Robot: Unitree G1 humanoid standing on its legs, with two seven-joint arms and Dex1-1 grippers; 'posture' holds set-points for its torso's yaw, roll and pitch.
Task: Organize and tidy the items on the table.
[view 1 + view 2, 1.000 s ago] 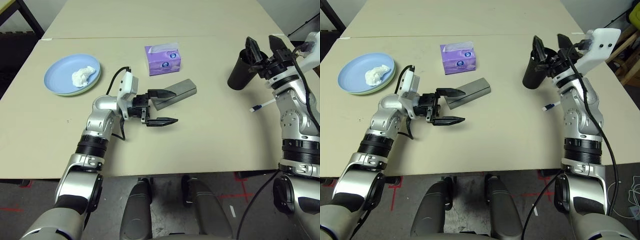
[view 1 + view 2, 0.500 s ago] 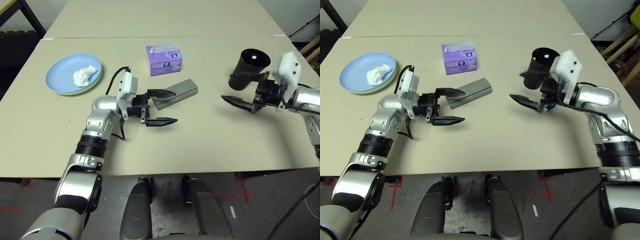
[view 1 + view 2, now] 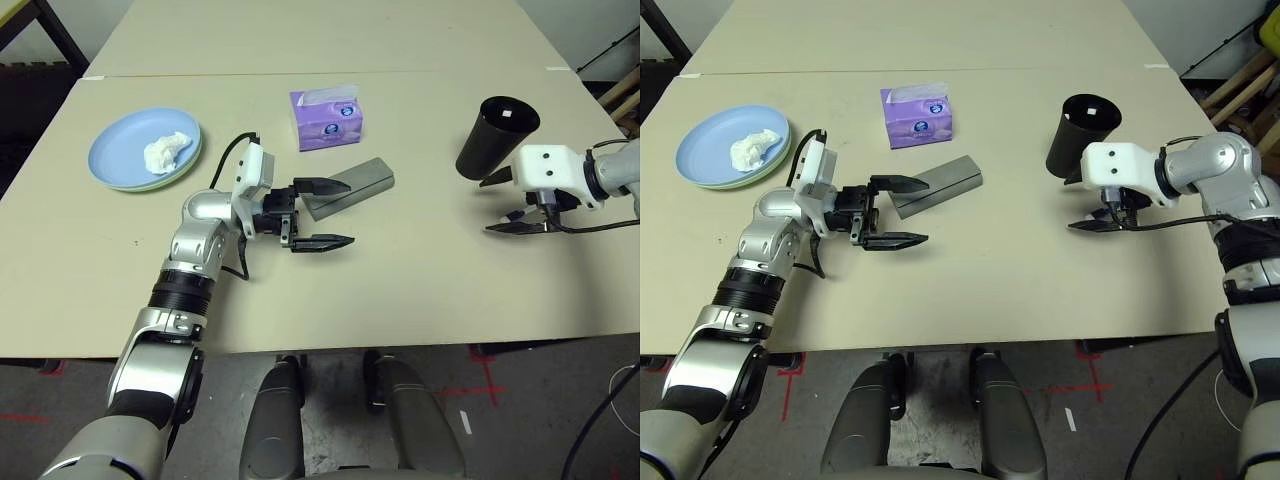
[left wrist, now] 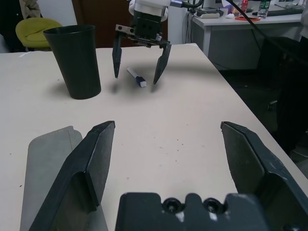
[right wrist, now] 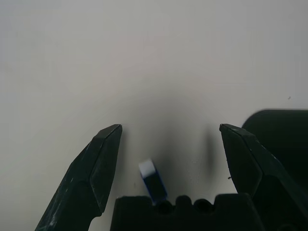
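Straddling the white pen [image 4: 136,77] beside the tall black cup [image 3: 495,137], the right gripper [image 3: 508,205] stands spread, gripping nothing. Left gripper [image 3: 322,213], jaws released, sits beside the grey oblong glasses case [image 3: 352,186].

The left arm is reaching forward with its wrist bent inward, its left hand [image 3: 322,213] pointing level toward the robot's right, fingers spread wide and holding nothing; the right arm is angling in from the right side, its right hand [image 3: 1086,203] tilting downward, fingers splayed apart and empty.
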